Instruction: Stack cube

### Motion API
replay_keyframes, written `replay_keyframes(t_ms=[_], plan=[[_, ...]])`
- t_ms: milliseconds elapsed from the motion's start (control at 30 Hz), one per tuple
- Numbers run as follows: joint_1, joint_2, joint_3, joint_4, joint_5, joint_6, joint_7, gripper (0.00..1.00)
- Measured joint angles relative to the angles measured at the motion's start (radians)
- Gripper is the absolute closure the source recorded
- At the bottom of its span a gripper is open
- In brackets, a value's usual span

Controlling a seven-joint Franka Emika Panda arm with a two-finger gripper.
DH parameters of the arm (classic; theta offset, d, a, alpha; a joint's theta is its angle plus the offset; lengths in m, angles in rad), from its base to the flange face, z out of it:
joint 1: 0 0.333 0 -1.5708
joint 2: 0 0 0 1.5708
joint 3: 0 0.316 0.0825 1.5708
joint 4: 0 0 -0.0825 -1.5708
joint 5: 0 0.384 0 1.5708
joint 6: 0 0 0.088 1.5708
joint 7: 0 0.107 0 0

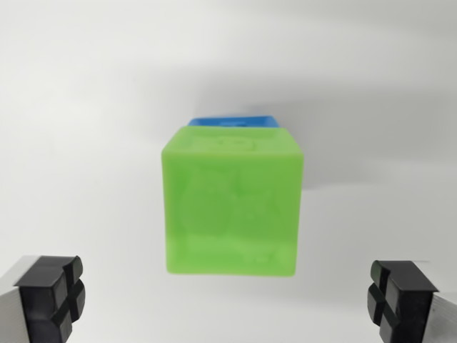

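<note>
Looking down from the wrist, a plain white table [86,107] fills the whole view, matte and evenly lit, with a soft grey shadow spreading to the wrist view's right of the cubes; nothing of the room beyond it shows. A green cube [232,204] sits ahead of the gripper [228,300], centred between the two black pads [53,296] and clear of both. It has no long axis, being equal on all sides, and one flat face is turned squarely toward the camera. The plastic is translucent lime green with faint raised shapes moulded into that face. A blue cube [232,120] shows only as a thin strip beyond its far edge. The gripper stands released, its jaws spread wide at the lower corners.
</note>
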Motion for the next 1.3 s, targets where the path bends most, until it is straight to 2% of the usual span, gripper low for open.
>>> replay_keyframes(t_ms=[633, 1300], plan=[[0.0, -0.118, -0.001, 0.038, -0.004, -0.154, 0.002, 0.0], [0.0, -0.202, -0.001, 0.132, -0.008, -0.333, 0.005, 0.0]])
